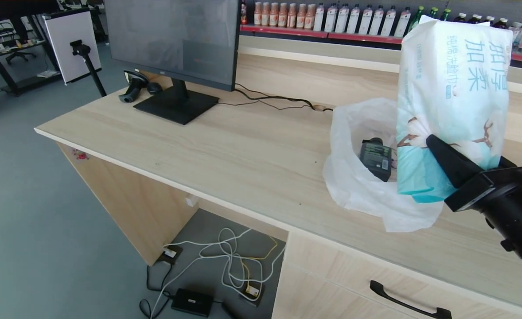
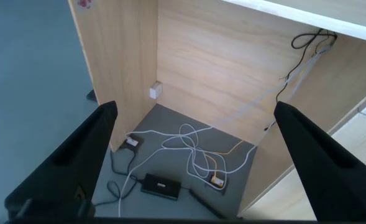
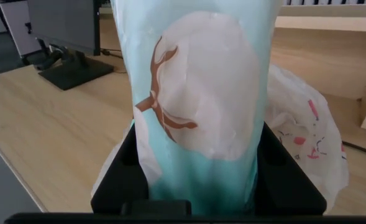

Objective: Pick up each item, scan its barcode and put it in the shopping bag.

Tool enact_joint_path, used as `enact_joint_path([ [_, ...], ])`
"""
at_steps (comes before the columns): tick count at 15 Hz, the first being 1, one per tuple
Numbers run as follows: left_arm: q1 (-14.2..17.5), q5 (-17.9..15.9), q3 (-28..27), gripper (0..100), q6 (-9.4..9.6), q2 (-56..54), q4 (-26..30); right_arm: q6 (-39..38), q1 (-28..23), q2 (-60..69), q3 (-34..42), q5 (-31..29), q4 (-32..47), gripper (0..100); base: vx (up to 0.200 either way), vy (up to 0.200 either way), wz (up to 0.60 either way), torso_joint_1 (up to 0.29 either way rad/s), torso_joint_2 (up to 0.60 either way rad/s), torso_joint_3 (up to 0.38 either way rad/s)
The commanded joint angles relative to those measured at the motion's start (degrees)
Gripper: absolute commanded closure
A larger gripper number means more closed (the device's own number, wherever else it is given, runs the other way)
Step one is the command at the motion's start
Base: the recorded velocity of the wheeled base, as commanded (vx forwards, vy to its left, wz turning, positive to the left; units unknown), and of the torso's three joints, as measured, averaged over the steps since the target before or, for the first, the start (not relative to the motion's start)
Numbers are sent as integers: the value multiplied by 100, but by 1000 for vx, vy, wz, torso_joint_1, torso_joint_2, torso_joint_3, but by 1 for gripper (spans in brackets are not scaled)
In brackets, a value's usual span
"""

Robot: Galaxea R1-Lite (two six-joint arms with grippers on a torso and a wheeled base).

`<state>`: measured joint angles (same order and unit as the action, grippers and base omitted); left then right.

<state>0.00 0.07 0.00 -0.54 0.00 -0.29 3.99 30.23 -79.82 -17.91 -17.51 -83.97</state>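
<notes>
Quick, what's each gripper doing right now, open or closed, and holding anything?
Left gripper: open, holding nothing.
Right gripper: closed on the tissue pack, held over the shopping bag.

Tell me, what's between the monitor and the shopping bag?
In the head view, bare tabletop, with black cables trailing from behind the monitor toward the shopping bag.

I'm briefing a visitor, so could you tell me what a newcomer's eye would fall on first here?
The tall teal-and-white tissue pack stands out, held upright in the right gripper beside the open white shopping bag at the right of the counter. A dark bottle lies inside the bag, and a large monitor stands far left.
</notes>
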Motion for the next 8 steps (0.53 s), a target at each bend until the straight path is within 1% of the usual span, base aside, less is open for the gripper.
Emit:
enact_joint_path([
  [1, 0, 1, 0, 0, 1, 0, -6, 6, -9, -130, -169, -25, 3, 100, 0, 0, 0, 0, 0, 0],
  [5, 0, 1, 0, 0, 1, 0, -6, 6, -9, -279, -389, -25, -5, 100, 200, 0, 0, -5, -6, 8],
  [8, 0, 1, 0, 0, -8, 0, -6, -29, 44, -394, -459, -324, -5, 100, 0, 0, 0, 0, 0, 0],
])
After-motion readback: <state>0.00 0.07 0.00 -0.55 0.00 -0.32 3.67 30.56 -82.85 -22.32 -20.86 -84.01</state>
